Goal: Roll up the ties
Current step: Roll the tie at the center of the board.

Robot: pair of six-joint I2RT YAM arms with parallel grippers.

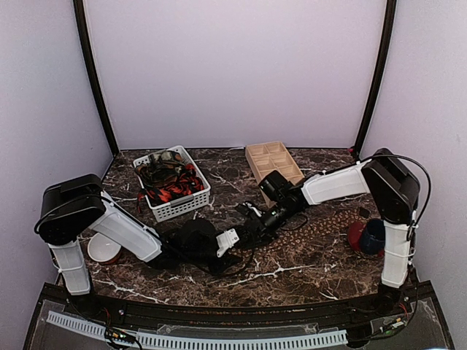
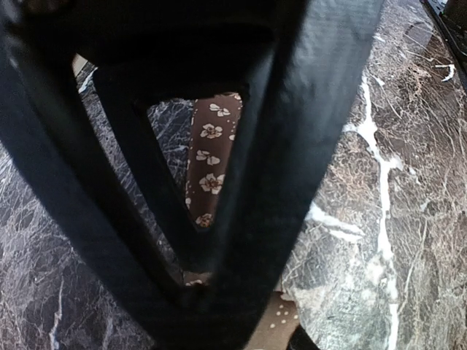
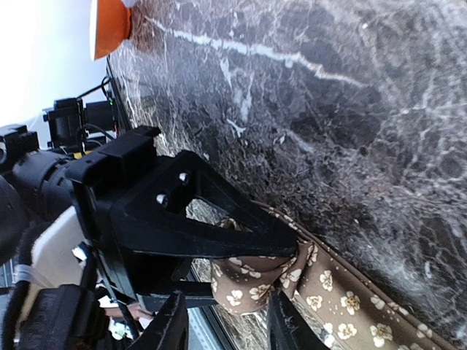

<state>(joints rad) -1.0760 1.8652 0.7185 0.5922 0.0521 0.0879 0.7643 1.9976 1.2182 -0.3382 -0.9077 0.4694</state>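
Observation:
A brown tie (image 1: 325,219) with tan dots on one face and cream flowers on the other lies across the marble table's middle right. My left gripper (image 1: 244,232) is shut on its folded end. In the left wrist view the black fingers (image 2: 292,146) meet in a V over the flowered fabric (image 2: 211,160). In the right wrist view the left gripper's finger (image 3: 219,226) pinches the bunched tie end (image 3: 255,281). My right gripper (image 3: 230,328) is open, its fingertips on either side of that bunch; it also shows in the top view (image 1: 258,222). Red-and-black ties (image 1: 169,184) fill a white basket.
The white basket (image 1: 191,207) stands at the back left and a wooden compartment tray (image 1: 273,162) at the back centre. A white bowl (image 1: 102,249) sits by the left arm's base. A red and a blue cup (image 1: 368,237) stand near the right arm's base.

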